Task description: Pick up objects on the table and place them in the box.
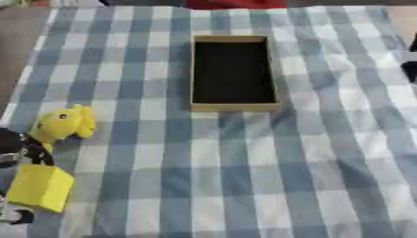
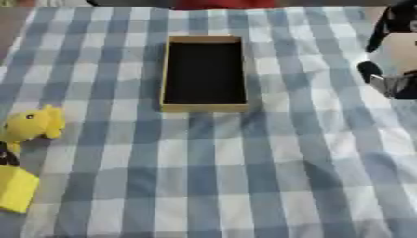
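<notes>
The box (image 1: 234, 107), tan-rimmed with a black inside, lies at the far middle of the checked cloth, and nothing shows in it. A yellow plush toy (image 1: 62, 124) lies at the left edge. Just below it is a yellow block (image 1: 39, 187); parts of my black left hand (image 1: 19, 148) show above and below it, curled round it. At the right edge the upper finger of my open right hand shows, with a black and silver part of the same hand (image 2: 394, 86) directly under it. That hand holds nothing.
The blue-and-white checked cloth (image 1: 244, 176) covers the table. Bare brown table (image 1: 16, 51) shows at the far left. Something red (image 1: 234, 3) lies beyond the far edge.
</notes>
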### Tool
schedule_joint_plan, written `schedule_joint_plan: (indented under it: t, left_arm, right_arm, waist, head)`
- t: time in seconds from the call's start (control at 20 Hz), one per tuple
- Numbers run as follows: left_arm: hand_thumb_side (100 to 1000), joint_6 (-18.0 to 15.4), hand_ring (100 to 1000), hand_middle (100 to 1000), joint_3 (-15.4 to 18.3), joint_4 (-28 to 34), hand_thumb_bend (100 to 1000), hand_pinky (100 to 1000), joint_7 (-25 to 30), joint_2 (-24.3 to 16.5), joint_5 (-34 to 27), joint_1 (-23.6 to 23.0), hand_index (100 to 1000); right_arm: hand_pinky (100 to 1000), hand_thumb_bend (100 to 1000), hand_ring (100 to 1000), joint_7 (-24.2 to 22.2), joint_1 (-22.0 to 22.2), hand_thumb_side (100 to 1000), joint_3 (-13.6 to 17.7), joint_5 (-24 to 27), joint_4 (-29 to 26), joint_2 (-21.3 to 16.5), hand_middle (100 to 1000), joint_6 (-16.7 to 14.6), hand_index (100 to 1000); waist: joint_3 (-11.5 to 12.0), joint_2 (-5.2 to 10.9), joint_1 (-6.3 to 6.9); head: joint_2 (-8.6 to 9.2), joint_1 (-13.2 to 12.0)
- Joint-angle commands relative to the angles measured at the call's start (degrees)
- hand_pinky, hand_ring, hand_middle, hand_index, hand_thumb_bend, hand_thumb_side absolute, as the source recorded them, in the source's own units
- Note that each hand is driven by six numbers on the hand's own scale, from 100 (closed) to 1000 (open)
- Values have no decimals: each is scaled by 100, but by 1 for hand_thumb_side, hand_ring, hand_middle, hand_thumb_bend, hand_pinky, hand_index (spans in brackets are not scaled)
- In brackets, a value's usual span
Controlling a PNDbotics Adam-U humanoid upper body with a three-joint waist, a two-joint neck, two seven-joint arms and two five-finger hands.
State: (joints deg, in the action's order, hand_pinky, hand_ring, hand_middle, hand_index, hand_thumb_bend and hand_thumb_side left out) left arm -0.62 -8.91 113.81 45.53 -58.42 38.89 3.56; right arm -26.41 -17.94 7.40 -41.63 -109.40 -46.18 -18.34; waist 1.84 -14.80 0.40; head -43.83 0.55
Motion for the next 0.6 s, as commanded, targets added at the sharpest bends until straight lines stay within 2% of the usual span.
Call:
schedule_joint_plan:
  t: [0.05, 0.3, 0.6]
  left_arm:
    - [340, 77, 747, 615, 34, 79, 563, 756, -79, -91, 62, 52, 793]
    - [226, 130, 689, 560, 17, 79, 578, 702, -173, -71, 132, 57, 741]
    - [200, 50, 634, 516, 16, 79, 444, 654, -215, -55, -106, 91, 695]
  right_arm:
    - [619, 152, 703, 33, -52, 447, 82, 51, -75, -125, 603, 9, 620]
    - [618, 150, 702, 35, -53, 458, 88, 53, -80, -120, 603, 10, 620]
    - [618, 142, 702, 48, -51, 475, 94, 49, -83, -115, 602, 21, 620]
  waist:
    - [-4, 73, 4]
    - [-7, 72, 2]
    - [3, 78, 2]
  head:
    - [-29, -25]
    - [-29, -25]
    - [-29, -9]
